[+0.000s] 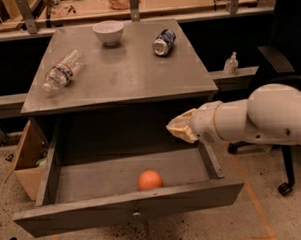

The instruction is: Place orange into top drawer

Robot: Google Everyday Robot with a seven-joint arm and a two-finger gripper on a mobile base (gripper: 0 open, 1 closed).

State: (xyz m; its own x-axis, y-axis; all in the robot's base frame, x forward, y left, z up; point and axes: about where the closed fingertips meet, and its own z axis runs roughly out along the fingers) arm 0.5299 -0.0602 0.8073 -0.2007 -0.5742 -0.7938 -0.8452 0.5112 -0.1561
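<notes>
The orange [150, 180] lies on the floor of the open top drawer [129, 208], near its front panel and a little right of centre. The drawer is pulled far out of the grey cabinet, with its small knob [136, 213] at the front. My gripper [177, 127] is above the drawer's right side, up and to the right of the orange and apart from it. It holds nothing that I can see. The white arm runs off to the right.
On the cabinet top [118, 73] stand a white bowl [108, 31], a lying soda can [164, 42] and a lying plastic bottle [62, 71]. A cardboard box [26, 157] sits left of the drawer. An office chair [276, 76] is at the right.
</notes>
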